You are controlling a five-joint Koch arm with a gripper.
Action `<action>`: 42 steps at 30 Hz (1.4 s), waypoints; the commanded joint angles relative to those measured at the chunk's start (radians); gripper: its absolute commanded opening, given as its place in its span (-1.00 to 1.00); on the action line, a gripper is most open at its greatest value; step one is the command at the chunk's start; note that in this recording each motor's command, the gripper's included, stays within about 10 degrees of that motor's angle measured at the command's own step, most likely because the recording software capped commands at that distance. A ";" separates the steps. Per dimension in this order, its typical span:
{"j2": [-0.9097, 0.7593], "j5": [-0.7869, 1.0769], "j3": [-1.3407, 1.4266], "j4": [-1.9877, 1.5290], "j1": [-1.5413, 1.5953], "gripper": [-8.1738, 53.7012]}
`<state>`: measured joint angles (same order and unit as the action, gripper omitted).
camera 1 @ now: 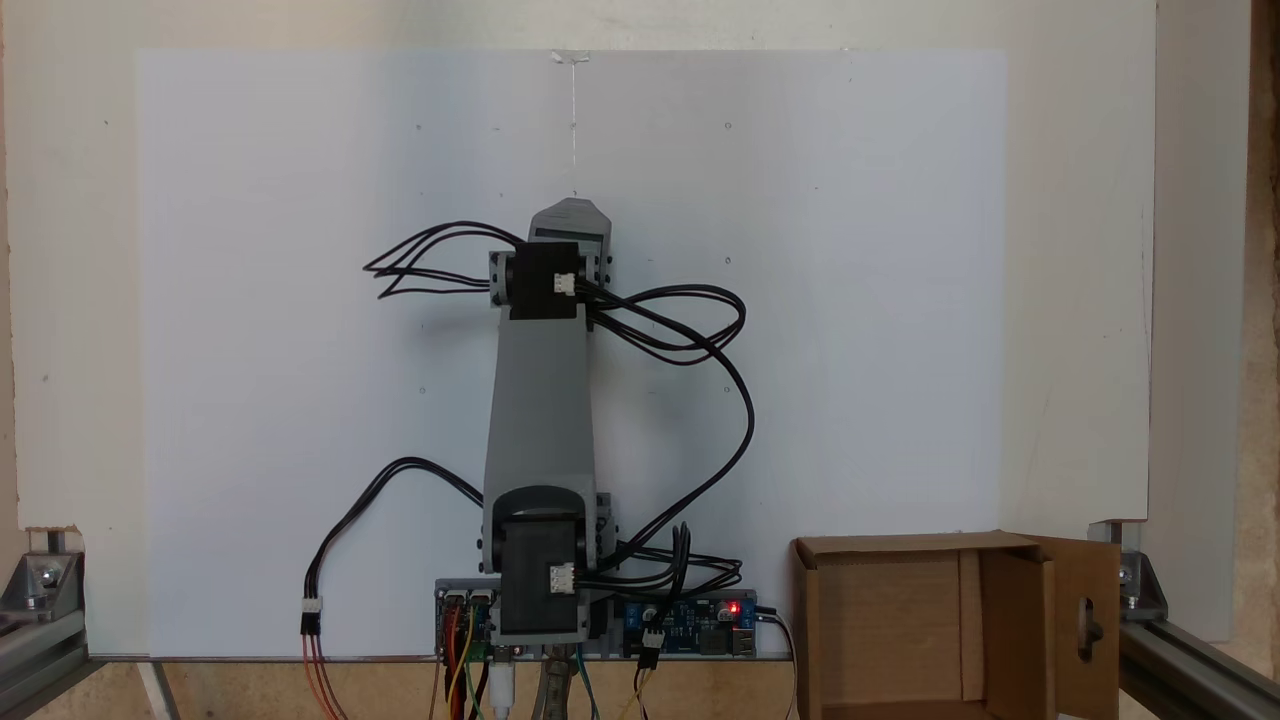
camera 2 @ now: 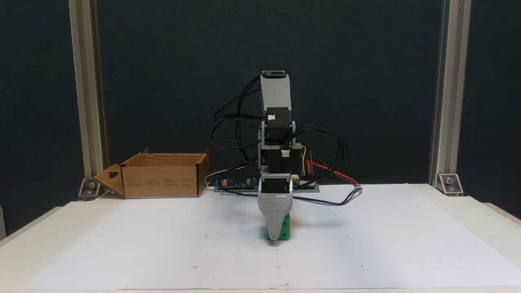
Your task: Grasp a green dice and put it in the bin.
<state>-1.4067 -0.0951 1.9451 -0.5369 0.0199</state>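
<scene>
Paper sheet [camera 2: 163,244]: white, flat on the table, nearest the camera in a fixed view.
Green dice [camera 2: 286,232]: on the paper at mid-table, sitting on the sheet, mostly hidden behind the grey jaw.
Gripper [camera 2: 275,231]: pointed straight down with its tip at the dice; one ribbed jaw faces the camera and covers the other, so its opening cannot be told, nor whether it has hold of the dice.
Arm [camera 1: 540,400]: folded over itself above the dice, black cables looping off both sides.
Control board [camera 2: 236,184]: behind the arm's base, apparently with a red light lit in a fixed view.
Bin [camera 2: 163,176]: brown cardboard, flaps open, at the table's far edge, well apart from the dice.
</scene>
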 commanded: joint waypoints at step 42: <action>0.014 -0.035 -0.060 -0.034 -0.003 -0.34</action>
<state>-1.3883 -0.0936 1.9251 -0.5492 0.0138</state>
